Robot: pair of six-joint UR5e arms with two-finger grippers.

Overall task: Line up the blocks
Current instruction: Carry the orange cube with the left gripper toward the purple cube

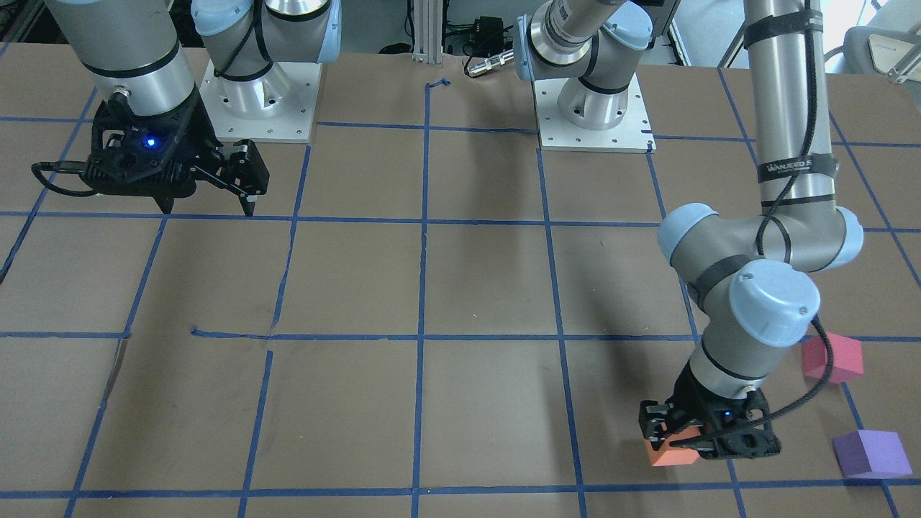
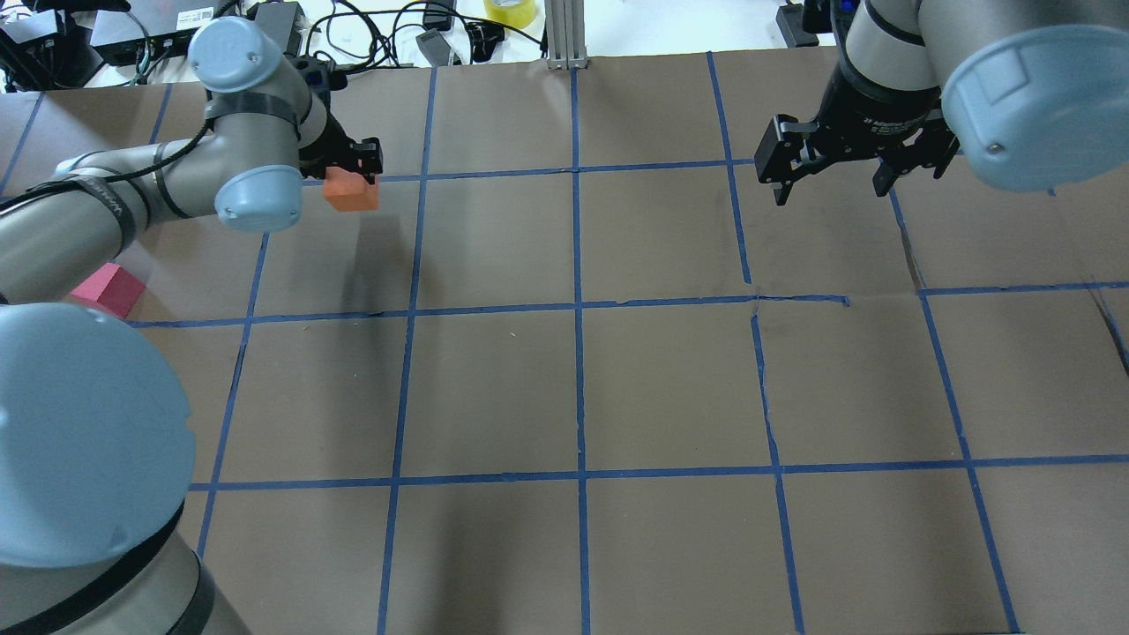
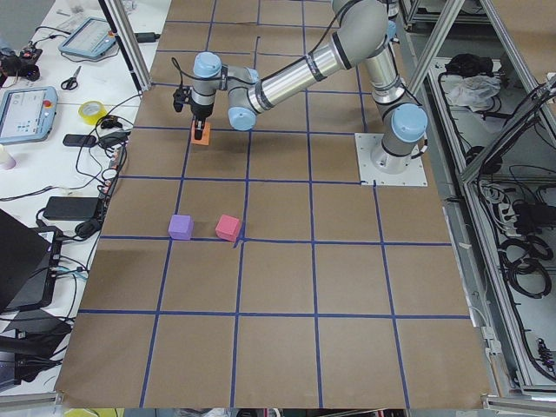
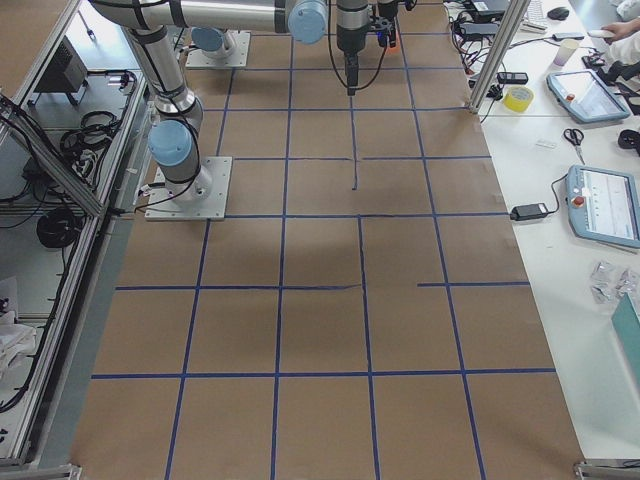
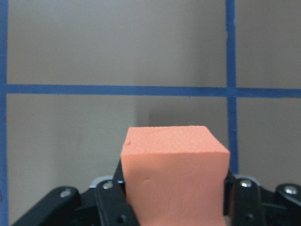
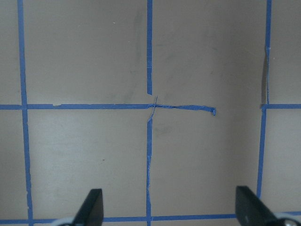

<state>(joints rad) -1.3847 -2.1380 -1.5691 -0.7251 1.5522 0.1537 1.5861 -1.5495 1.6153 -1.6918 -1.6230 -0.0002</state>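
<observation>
One orange foam cube (image 5: 174, 172) sits pinched by opposite faces in our left gripper (image 2: 356, 171); we judge it light, squashy. Our right gripper (image 2: 831, 190) hangs wide, empty.

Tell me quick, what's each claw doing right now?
Left claw: closed on the orange block.
Right claw: open, holding nothing.

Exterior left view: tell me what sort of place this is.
Probably a robotics lab workcell: a robot arm bolted to a paper-covered table marked with a blue tape grid, teach pendants on the side bench, and cable bundles alongside.
</observation>
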